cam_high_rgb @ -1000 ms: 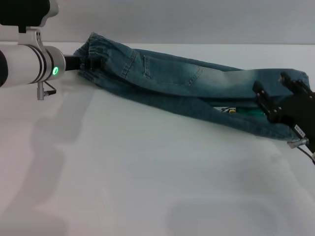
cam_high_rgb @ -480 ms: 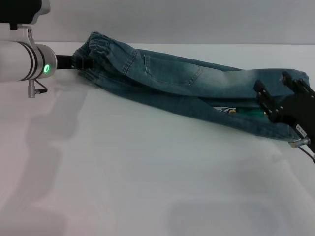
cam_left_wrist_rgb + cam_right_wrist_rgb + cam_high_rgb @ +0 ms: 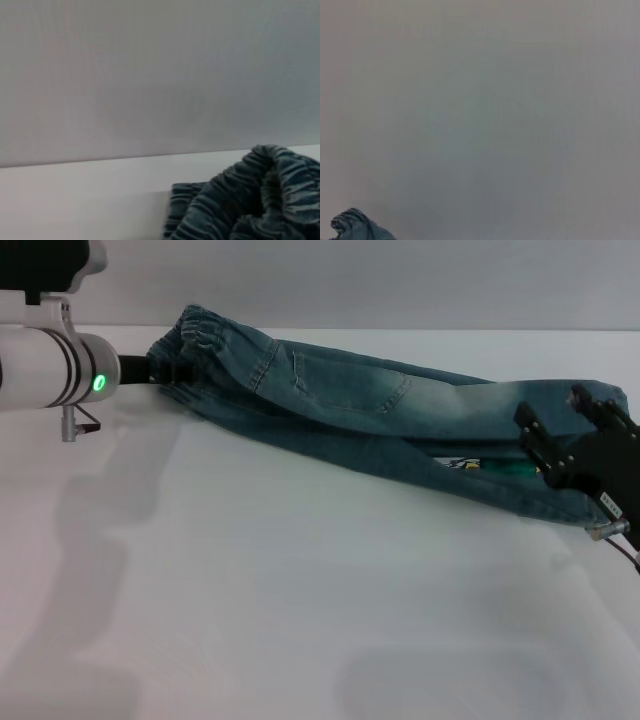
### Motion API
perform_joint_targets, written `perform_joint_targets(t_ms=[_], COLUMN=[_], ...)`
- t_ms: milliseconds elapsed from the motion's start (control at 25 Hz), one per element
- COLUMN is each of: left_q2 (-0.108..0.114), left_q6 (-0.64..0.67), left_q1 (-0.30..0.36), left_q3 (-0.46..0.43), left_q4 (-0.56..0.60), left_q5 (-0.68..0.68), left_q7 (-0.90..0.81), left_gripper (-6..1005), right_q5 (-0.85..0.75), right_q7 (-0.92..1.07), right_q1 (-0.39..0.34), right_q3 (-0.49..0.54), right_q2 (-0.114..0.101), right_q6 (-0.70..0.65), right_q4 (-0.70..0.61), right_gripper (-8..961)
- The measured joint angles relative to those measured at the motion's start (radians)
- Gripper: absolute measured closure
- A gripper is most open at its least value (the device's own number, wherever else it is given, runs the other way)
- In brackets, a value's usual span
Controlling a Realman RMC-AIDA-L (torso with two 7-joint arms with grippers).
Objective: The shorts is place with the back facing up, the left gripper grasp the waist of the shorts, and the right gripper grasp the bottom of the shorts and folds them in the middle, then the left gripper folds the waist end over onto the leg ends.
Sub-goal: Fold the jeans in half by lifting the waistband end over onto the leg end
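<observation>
The blue denim shorts [image 3: 380, 405] lie folded lengthwise, stretched from back left to right, with a back pocket on top. My left gripper [image 3: 172, 370] is at the back left with its black fingers shut on the gathered waist [image 3: 205, 335], which fills the near corner of the left wrist view as waist [image 3: 255, 200]. At the right edge my right gripper [image 3: 558, 418] stands open over the leg ends [image 3: 600, 395], holding nothing. A bit of the cartoon print [image 3: 463, 465] peeks out between the layers. In the right wrist view only a scrap of denim [image 3: 355, 227] shows.
The white table [image 3: 300, 600] runs wide in front of the shorts. A grey wall [image 3: 400, 280] stands close behind the table's back edge.
The left arm drew back a little to the left, then came slightly right again. The waist has hardly shifted. The right gripper has stayed open in place.
</observation>
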Motion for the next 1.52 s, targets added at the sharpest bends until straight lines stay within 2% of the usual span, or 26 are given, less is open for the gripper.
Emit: perform_joint_targets(t_ms=[200, 520, 1520], left_q2=[-0.007, -0.010, -0.014], left_q6=[0.014, 0.091, 0.160], left_q1=[-0.013, -0.080, -0.096], left_q3=[0.006, 0.009, 0.013], left_q4=[0.018, 0.161, 0.225], left_q5=[-0.001, -0.004, -0.015], left_q7=[0.002, 0.002, 0.002], left_gripper=[229, 233, 249], right_q5=[0.000, 0.000, -0.009], right_q7=[0.000, 0.000, 0.006], right_q1=[0.000, 0.000, -0.002], right_q3=[-0.009, -0.015, -0.021], right_q2=[0.000, 0.000, -0.004], right_q6=[0.000, 0.000, 0.000], right_q4=[0.003, 0.011, 0.026], right_gripper=[317, 317, 316])
